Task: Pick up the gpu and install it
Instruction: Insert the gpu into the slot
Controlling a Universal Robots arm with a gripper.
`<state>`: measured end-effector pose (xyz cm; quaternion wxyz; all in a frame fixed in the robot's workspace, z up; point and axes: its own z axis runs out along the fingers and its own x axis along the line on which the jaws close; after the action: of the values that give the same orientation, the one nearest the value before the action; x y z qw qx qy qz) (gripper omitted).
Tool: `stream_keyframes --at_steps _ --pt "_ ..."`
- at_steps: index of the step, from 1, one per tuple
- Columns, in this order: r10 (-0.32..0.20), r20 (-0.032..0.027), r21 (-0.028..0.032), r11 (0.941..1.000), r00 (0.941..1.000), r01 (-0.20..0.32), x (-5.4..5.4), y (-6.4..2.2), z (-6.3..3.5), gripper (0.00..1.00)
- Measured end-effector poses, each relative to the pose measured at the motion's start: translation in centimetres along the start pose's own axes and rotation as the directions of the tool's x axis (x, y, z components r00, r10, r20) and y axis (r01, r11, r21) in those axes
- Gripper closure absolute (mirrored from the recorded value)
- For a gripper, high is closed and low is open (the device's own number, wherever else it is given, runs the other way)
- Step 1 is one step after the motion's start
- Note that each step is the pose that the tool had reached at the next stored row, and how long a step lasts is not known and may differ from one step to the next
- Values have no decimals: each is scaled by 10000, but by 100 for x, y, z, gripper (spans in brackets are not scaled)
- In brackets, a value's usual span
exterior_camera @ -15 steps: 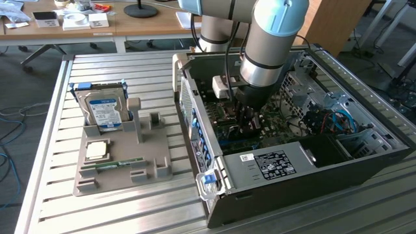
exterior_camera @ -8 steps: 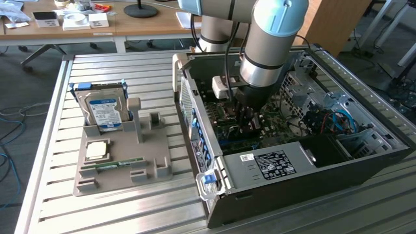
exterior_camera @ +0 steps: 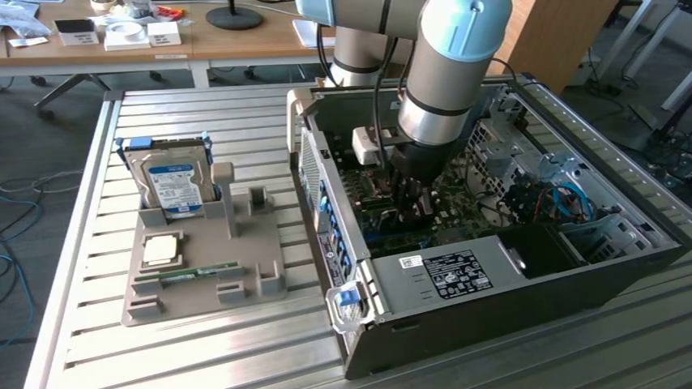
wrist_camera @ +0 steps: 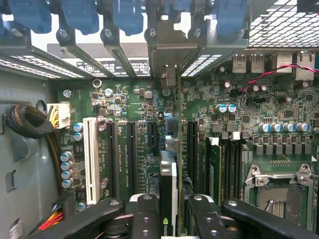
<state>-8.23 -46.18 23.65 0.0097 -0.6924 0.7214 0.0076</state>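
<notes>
Between motherboard slots (wrist_camera: 130,149), gripper-held gpu (wrist_camera: 168,174)

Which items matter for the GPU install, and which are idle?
In play: thin dark GPU card held edge-on by the black end effector; green motherboard; black PC case.
Idle: silver hard drive, green RAM stick, grey parts holder.

A green-and-white eye logo, Nvidia's mark, sits on the edge of the gpu (wrist_camera: 168,199). White lettering on the motherboard (wrist_camera: 134,107) beside the slots, the hard drive (exterior_camera: 173,188) label and the power supply (exterior_camera: 454,274) sticker are unreadable.
</notes>
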Motion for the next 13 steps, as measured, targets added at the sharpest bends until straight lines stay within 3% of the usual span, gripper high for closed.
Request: stream_keyframes --at_steps 8,10,12,13 --pt "9 11 2 10000 10000 -9 -1 4 5 73" --pt "2 2 0 10000 10000 -2 -1 1 1 67" --pt "1 3 0 10000 10000 -1 0 1 1 55" --pt "1 1 -1 10000 10000 -1 0 1 0 55"
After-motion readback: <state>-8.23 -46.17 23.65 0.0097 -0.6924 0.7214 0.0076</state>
